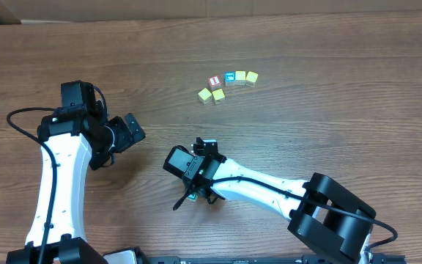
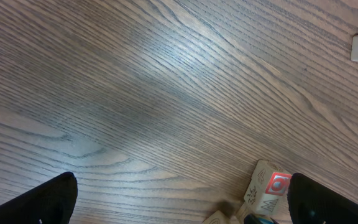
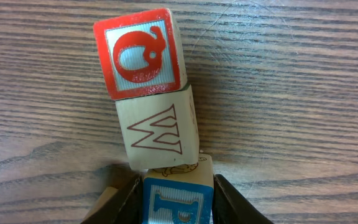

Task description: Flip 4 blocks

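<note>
**Right jaws hold the blue "P"; two blocks crowd its front**

On your left, the left gripper (image 1: 129,132) hangs over bare wood of the table (image 1: 328,110) with its fingers (image 2: 39,202) spread wide and nothing between them. In its wrist view the red "Q" block (image 2: 278,185) and the whitish block (image 2: 257,184) peek in at the lower right, just beside the right-hand finger.

At the middle, near the table's near edge, your right gripper (image 3: 178,208) is clamped on the blue "P" block (image 3: 178,198), one finger against each side. Right in front of it the whitish block (image 3: 160,127), marked with a red zigzag outline, touches the held block's far face. The red "Q" block (image 3: 140,53) touches the whitish one beyond that, turned a little askew. The three make one line running away from the jaws. You cannot tell whether the held block is off the wood.

Far and to the right, well apart from this line, sits a loose cluster: four yellow cubes (image 1: 205,94), a red-and-white cube (image 1: 214,81) and a blue cube (image 1: 230,77).
</note>
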